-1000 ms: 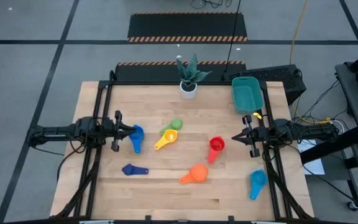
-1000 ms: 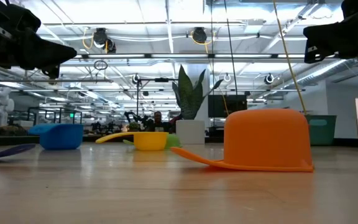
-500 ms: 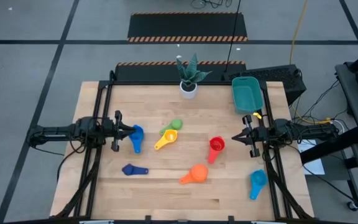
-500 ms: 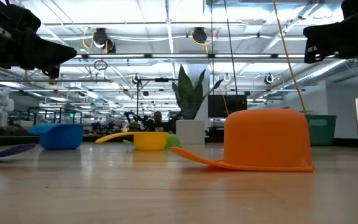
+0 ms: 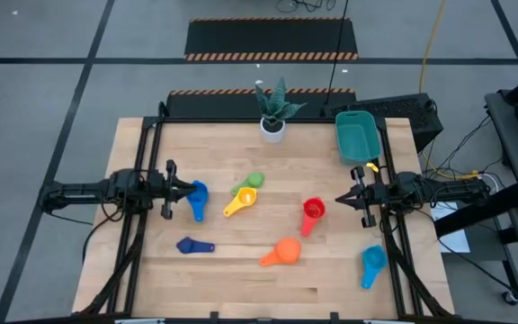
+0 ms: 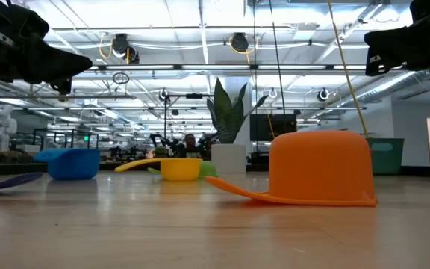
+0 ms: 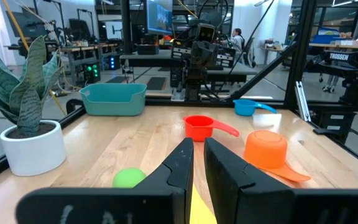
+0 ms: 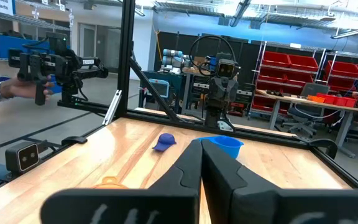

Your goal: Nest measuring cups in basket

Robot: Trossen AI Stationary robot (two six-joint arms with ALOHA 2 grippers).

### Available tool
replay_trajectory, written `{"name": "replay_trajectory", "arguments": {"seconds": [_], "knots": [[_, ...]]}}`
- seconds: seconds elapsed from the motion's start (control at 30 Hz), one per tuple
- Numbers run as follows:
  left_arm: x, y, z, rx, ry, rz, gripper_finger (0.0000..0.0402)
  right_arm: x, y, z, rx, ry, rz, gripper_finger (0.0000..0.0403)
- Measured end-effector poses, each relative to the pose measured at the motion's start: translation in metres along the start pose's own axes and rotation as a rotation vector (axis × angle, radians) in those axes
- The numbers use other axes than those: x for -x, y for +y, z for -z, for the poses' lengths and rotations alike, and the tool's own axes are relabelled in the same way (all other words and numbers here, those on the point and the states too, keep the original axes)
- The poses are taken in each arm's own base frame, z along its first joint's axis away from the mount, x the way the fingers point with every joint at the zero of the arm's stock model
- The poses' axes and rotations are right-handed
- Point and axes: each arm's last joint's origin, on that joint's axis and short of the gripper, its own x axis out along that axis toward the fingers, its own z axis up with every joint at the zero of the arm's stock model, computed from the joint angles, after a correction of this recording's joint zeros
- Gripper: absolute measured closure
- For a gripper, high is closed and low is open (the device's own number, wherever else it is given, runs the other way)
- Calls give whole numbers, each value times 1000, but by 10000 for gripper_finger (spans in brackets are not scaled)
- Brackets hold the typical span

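Observation:
The teal basket (image 5: 358, 135) stands at the table's far right corner. Several cups lie on the wood: blue (image 5: 197, 198), green (image 5: 254, 181), yellow (image 5: 239, 203), red (image 5: 312, 213), orange (image 5: 283, 251) mouth down, dark blue (image 5: 194, 245), light blue (image 5: 371, 264). My left gripper (image 5: 191, 188) hangs slightly open above the blue cup's left side, well above the table in the low view (image 6: 84, 63). My right gripper (image 5: 338, 200) is shut, held high just right of the red cup. Both point toward the table's middle.
A white pot with a plant (image 5: 272, 126) stands at the middle of the far edge. Black frame rails run along the table's left and right sides. Bare wood lies along the near edge and between the cups and the basket.

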Motion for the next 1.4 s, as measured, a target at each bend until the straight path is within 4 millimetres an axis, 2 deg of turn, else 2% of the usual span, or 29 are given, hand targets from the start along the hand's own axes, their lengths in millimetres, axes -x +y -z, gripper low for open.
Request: {"name": "replay_trajectory", "arguments": {"seconds": [0.23,0.53,0.73,0.8,1.17,1.3,1.4], "knots": [[0,0,-5,5,-54,0,360,0,0,0,75,-1,0,403],[1,0,-11,62,-110,4,360,0,0,0,81,-1,1,403],[1,-4,-10,324,-92,81,360,0,-2,-6,112,-59,38,403],[0,-5,-8,355,-73,98,360,0,-2,-7,93,-72,38,403],[0,-6,-8,272,-67,99,360,1,-2,-11,21,-115,41,403],[1,-5,-9,241,-87,96,360,1,-3,-11,-37,-117,60,403],[1,-4,-12,225,-117,51,360,1,-4,-12,-145,-124,94,403]]}}
